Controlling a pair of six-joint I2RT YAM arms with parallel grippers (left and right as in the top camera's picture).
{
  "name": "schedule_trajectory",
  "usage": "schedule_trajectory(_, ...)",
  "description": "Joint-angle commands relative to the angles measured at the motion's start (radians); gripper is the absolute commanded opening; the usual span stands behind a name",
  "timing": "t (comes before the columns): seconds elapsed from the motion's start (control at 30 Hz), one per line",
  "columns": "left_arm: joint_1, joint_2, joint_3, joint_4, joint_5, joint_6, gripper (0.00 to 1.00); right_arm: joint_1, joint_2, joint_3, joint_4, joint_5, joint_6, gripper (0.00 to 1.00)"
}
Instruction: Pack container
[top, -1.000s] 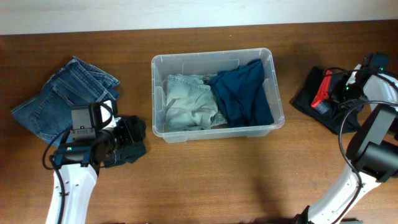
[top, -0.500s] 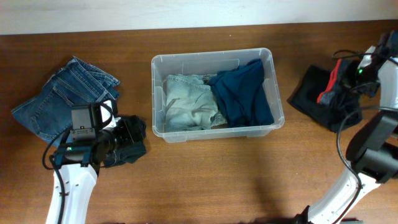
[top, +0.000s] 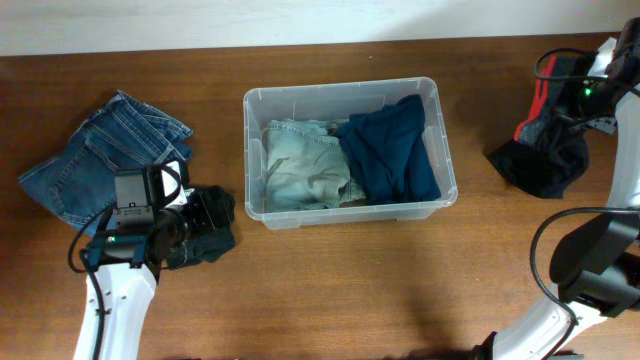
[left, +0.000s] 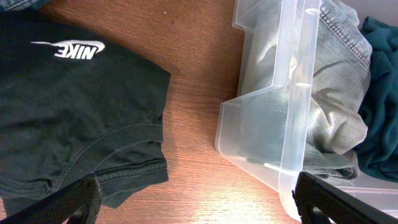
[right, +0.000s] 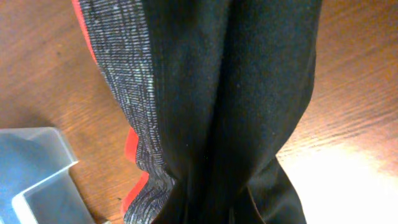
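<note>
The container (top: 340, 92) is a clear plastic bin at the table's middle, holding a pale denim garment (top: 300, 165) and a dark blue garment (top: 395, 150). My right gripper (top: 578, 95) is shut on a black garment with a red stripe (top: 545, 160) and holds it lifted at the far right. The cloth takes up the middle of the right wrist view (right: 236, 112) and hides the fingers. My left gripper (left: 199, 205) is open and empty, low over the table between a dark Nike T-shirt (left: 68, 124) and the container's wall (left: 292, 124).
Folded blue jeans (top: 100, 155) lie at the far left, behind the left arm. The dark T-shirt (top: 215, 243) lies just left of the bin. A corner of the bin (right: 37, 180) shows in the right wrist view.
My right gripper has risen and moved toward the far edge with the black garment, which now hangs bunched off the table. The left arm has not moved.
</note>
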Motion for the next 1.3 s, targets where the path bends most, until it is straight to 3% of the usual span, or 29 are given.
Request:
schedule_trajectory(0.0,-0.003,-0.002,0.004,0.001,-0.006,0.016,0.99,0.001,-0.009,0.011,0.003,0.053,0.003,0.04)
schedule_trajectory(0.33,-0.003,-0.002,0.004,0.001,-0.006,0.016,0.99,0.000,-0.037,0.013,0.000,-0.018,0.003,0.04)
schedule_trajectory(0.73,-0.003,-0.002,0.004,0.001,-0.006,0.016,0.99,-0.025,0.000,-0.020,-0.013,0.158,0.069,0.04)
schedule_trajectory(1.27,-0.003,-0.002,0.004,0.001,-0.006,0.016,0.99,-0.126,0.011,-0.307,0.188,0.155,0.125,0.04)
